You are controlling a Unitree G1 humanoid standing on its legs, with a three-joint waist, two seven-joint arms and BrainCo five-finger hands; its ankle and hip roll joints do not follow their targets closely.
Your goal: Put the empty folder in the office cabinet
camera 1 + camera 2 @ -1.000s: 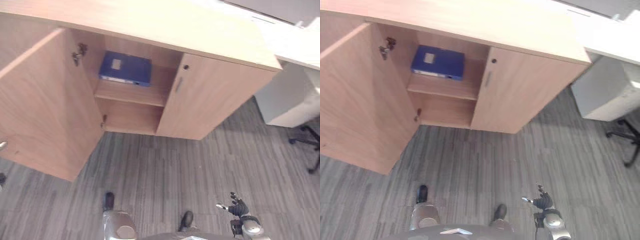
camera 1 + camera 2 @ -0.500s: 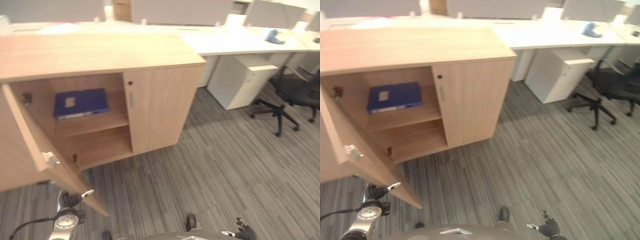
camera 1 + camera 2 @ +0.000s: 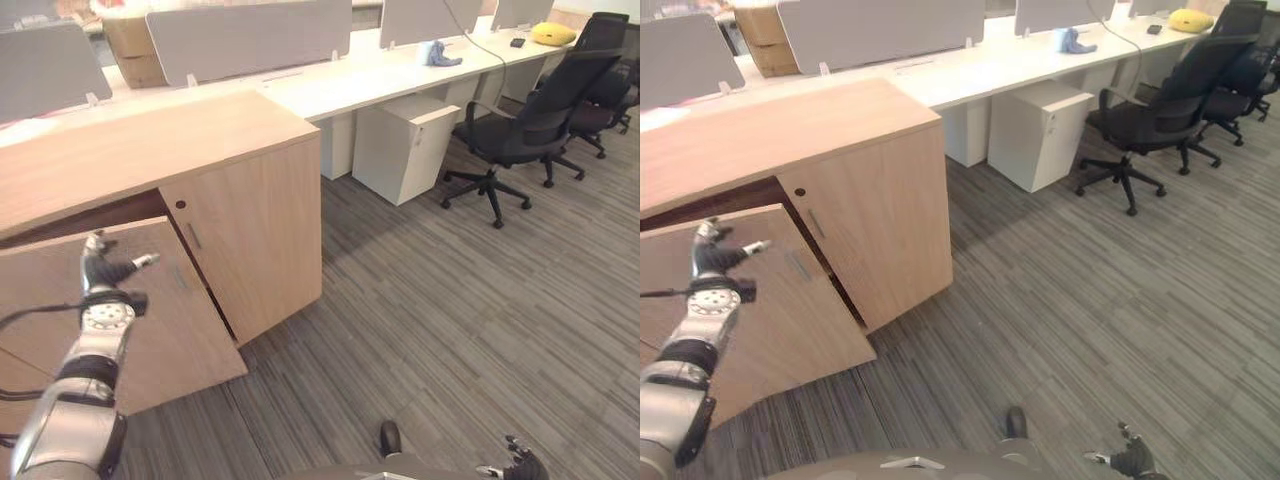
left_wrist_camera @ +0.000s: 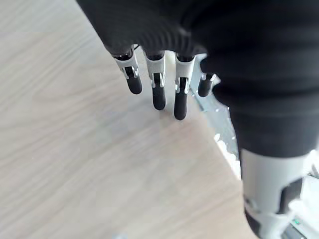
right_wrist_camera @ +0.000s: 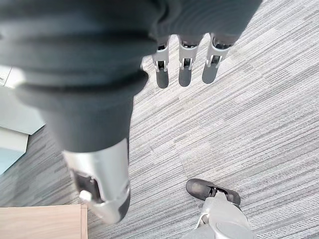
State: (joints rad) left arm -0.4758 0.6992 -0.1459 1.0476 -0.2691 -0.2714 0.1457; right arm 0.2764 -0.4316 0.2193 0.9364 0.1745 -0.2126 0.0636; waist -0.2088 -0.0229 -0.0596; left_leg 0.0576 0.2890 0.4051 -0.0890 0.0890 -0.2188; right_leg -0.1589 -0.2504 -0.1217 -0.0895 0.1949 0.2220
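A light wood office cabinet [image 3: 150, 150] stands at the left. Its left door [image 3: 170, 320] is swung nearly closed, with a dark gap along its top edge, and it hides the shelves behind it. My left hand [image 3: 102, 270] is moving in front of that door's outer face, open, with straight fingers [image 4: 158, 94] over the wood [image 4: 75, 149]. The cabinet's right door [image 3: 255, 240] is closed. My right hand [image 3: 1130, 460] hangs low at the lower right, open, with its fingers [image 5: 183, 69] straight above the grey carpet and holding nothing.
A white drawer pedestal [image 3: 405, 145] stands under a long white desk [image 3: 350, 75] with grey screens. Black office chairs [image 3: 520, 125] stand at the right. A cardboard box [image 3: 130, 45] sits behind the cabinet. Grey carpet [image 3: 450, 320] spreads open to the right of the cabinet.
The camera has swung to the right. My left hand rose in front of the left door, which has swung from wide open to nearly closed, covering the blue folder on the shelf.
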